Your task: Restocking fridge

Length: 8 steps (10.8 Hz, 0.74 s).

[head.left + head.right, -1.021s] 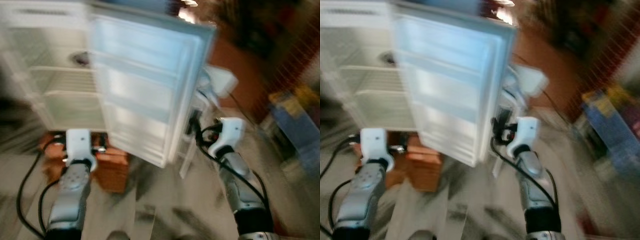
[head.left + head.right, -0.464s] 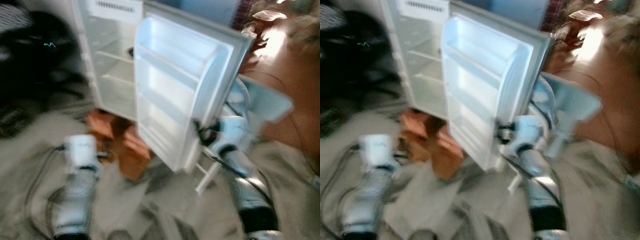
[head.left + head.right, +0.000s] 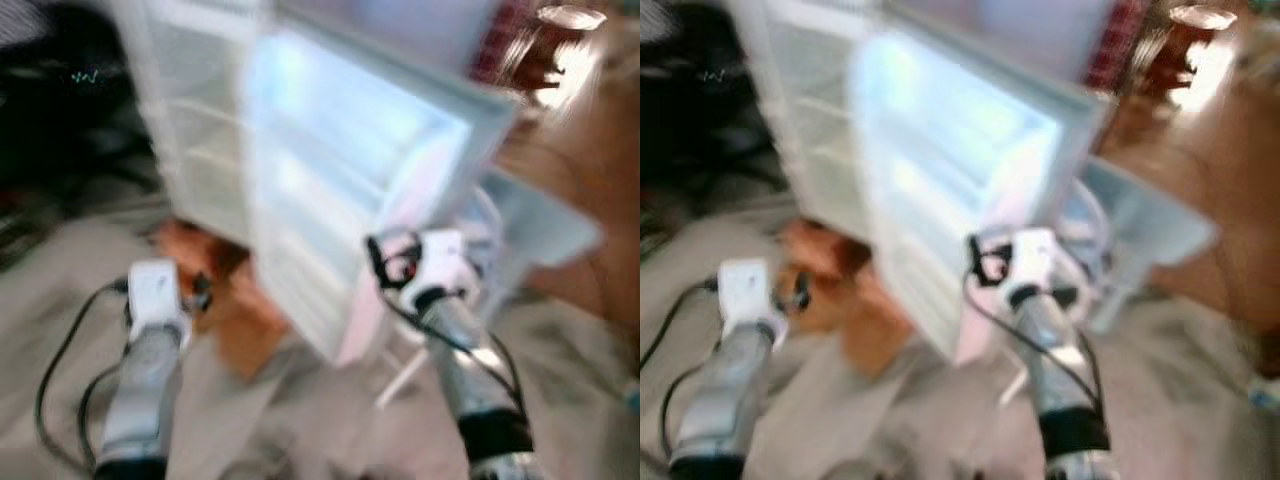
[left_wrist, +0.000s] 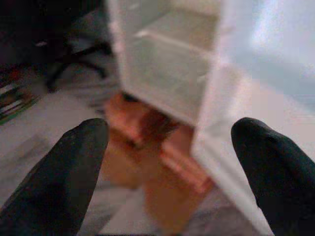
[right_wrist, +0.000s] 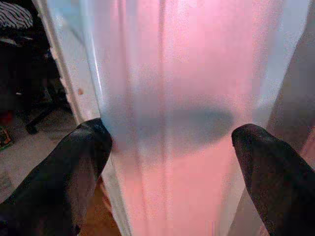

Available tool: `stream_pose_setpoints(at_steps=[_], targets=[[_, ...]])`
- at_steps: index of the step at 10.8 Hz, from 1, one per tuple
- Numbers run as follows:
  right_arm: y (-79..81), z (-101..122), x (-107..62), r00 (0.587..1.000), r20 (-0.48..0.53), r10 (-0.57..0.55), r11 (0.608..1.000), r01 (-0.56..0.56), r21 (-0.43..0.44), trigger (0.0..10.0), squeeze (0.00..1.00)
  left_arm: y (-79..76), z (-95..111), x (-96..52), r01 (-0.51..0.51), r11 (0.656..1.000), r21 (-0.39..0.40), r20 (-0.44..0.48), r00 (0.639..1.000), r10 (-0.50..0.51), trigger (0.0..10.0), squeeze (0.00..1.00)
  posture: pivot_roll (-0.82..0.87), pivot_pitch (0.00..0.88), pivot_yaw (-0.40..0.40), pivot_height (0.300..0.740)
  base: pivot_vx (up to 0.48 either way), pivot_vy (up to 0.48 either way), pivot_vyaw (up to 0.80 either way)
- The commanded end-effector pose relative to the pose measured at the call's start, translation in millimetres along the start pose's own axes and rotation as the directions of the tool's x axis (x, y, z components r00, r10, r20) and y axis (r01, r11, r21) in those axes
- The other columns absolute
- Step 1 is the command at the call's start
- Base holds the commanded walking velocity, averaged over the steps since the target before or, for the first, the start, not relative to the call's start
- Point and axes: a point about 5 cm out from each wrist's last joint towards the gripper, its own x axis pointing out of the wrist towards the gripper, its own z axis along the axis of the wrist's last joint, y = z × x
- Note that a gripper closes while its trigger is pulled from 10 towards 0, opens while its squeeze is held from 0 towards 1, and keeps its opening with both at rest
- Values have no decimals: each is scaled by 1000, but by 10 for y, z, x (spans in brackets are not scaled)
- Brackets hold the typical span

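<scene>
Right wrist view put the nearest thing first: the right gripper (image 5: 167,147) had its two black fingers (image 5: 74,167) spread wide, holding nothing, with the edge of the fridge door (image 5: 187,98) standing just ahead between them. I judged that the arm was set there to work the door, to swing it or steady it, though nothing was clamped. From the head views, which were blurred, the same right gripper (image 3: 395,262) sat at the door's lower outer edge, its wrist raised in front of the robot.

The left gripper (image 4: 167,162) was likewise spread and empty. It pointed past the floor at a low orange-brown block (image 4: 162,152) lying under the fridge, and at the bottom corner of the cabinet. From the head, the left gripper (image 3: 195,292) hung lower and to the left, well apart from the door, so it looked idle rather than at work.

Farther on stood the fridge (image 3: 180,150) itself, white, its door (image 3: 350,190) swung open toward the robot, with the door bins facing out. The left wrist view best showed the wire shelves (image 4: 172,54) inside; I could make out no goods on them. The head views showed a pale plastic piece (image 3: 545,225) behind the door and a dark chair (image 3: 60,110) off to the left. No item to stock was in either gripper, so restocking seemed hardly begun.
</scene>
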Motion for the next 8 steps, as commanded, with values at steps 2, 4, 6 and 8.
stream_pose_setpoints(at_steps=[2, 4, 6, 8], targets=[[-405, 1, -110, 986, -13, -166, 986, 166, -15, 10000, 0, -17, -95, -45, 17, 1000, -12, -38, 999, -17, 10000, 0, 81, 0, -37, 740, 0, 0, 0], [-385, -62, -147, 994, -47, -95, 994, 98, 45, 10000, 0, -42, -101, -48, 34, 999, -14, -44, 998, -35, 10000, 0, 80, 0, -37, 740, 0, 0, 0], [-155, -177, -317, 923, -152, 354, 921, -316, 229, 10000, 0, -67, -93, -57, 59, 998, -22, -42, 997, -60, 10000, 0, 83, 0, -36, 740, 0, 0, 0], [-257, -359, -424, 847, -321, 424, 906, -396, 152, 10000, 0, -59, -105, -57, 60, 998, -14, -54, 997, -61, 10000, 0, 86, 0, -37, 740, 0, 0, 0]])
